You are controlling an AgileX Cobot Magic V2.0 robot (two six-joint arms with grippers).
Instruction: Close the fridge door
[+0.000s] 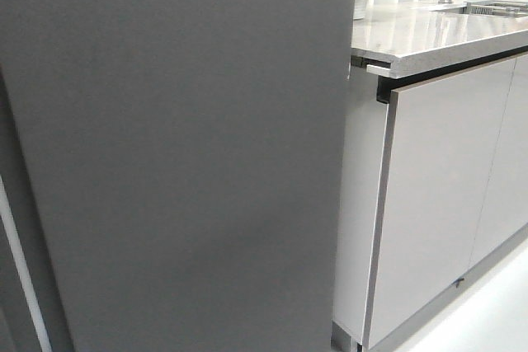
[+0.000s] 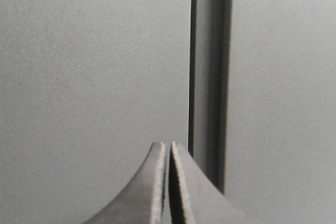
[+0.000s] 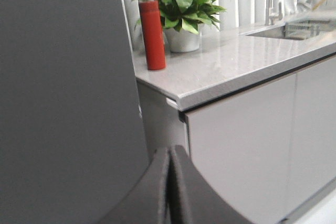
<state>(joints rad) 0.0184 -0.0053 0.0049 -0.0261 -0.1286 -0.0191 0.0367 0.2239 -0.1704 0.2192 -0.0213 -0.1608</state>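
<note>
The fridge door (image 1: 181, 146) fills the front view from 9 o'clock to just past centre as one flat dark wall, leaving no passage there. At 3 o'clock the light grey cabinet doors (image 1: 445, 195) block the lower half, with the worktop (image 1: 437, 30) jutting above them; a narrow gap runs between door edge and cabinet side. On the worktop, toward 1 o'clock, a red bottle (image 3: 151, 35) and a potted plant (image 3: 184, 3) stand close together near the door edge, with bare surface beyond them.
</note>
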